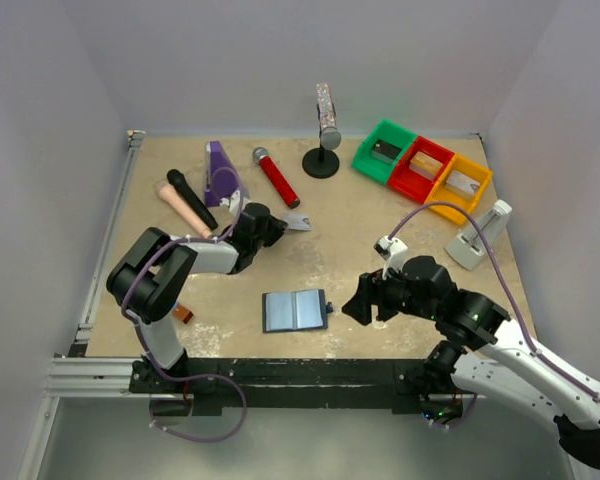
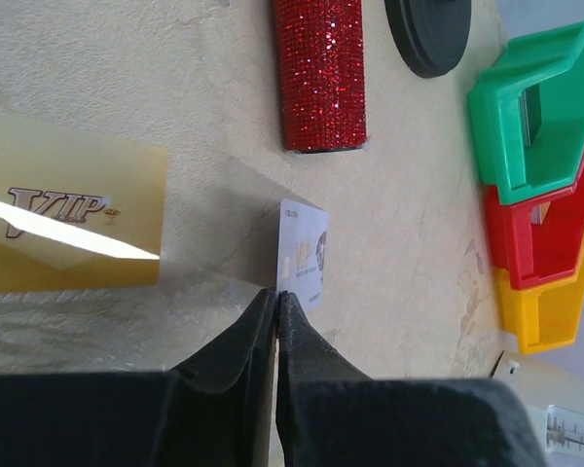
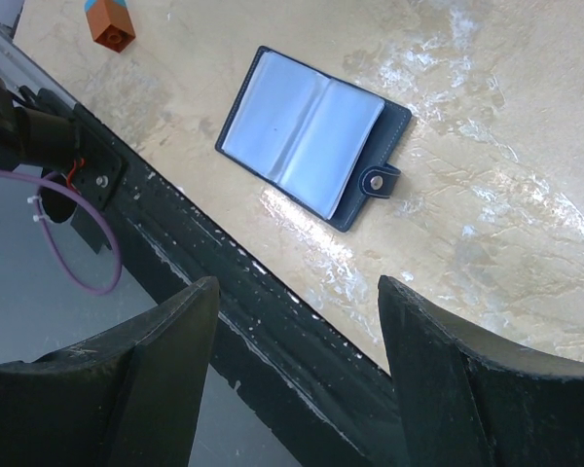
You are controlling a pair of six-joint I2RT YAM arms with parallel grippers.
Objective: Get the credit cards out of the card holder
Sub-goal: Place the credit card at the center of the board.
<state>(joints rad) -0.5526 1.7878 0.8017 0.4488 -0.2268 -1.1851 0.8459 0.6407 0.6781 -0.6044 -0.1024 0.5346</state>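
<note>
While the left gripper point(image 2: 277, 294), pinching a silvery card point(image 2: 304, 255) at eleven o'clock from the open card holder point(image 1: 295, 310), seems to be laying it beside the gold card point(image 2: 68, 209), the right gripper point(image 3: 297, 287) hovers spread at the holder's three o'clock. The next move calls for a release, then checking the pockets.

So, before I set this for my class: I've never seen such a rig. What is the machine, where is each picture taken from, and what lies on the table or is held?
It is two robot arms, left and right, bolted at the near edge of the table, each ending in a two-finger gripper. One picture looks down from above; the other two come from wrist cameras. The left gripper is shut, seemingly pinching a silvery-white card beside a gold card. The right gripper hangs open near the opened card holder. Also lying there: a red glittery microphone, coloured bins and a small orange block.
</note>
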